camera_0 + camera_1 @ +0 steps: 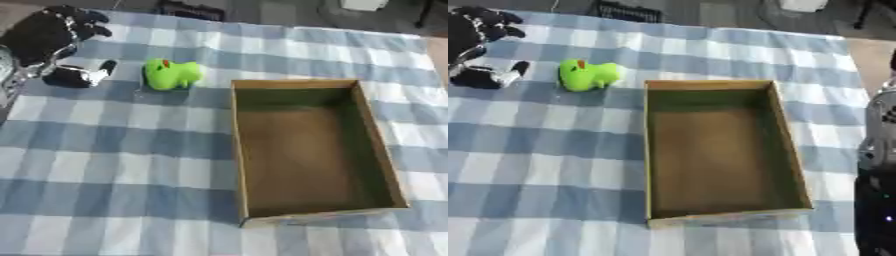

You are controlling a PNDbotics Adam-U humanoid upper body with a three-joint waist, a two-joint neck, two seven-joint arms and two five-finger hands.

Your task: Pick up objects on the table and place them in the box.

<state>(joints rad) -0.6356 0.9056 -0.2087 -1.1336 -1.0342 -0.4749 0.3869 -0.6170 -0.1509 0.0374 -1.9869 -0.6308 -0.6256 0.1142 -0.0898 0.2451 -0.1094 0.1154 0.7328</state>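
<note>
One green toy [171, 74] lies between left robot hand [54, 40] and box [381, 150].

— How many toys do you see on the cloth?

— You have one green toy [171, 74], lying just left of the box's far corner.

— And boxes?

— You have one box [382, 159], brown and open-topped. You can count nothing inside it; only its bare floor shows.

— Hands?

— You can count two. One left hand [54, 39] shows at the upper left, near the toy but apart from it, its fingers relaxed. One right hand [880, 150] shows only as a sliver at the right edge of the right eye view, too little to tell how its fingers stand.

— Cloths?

— One checked cloth [114, 165], blue and white, under everything.
</note>
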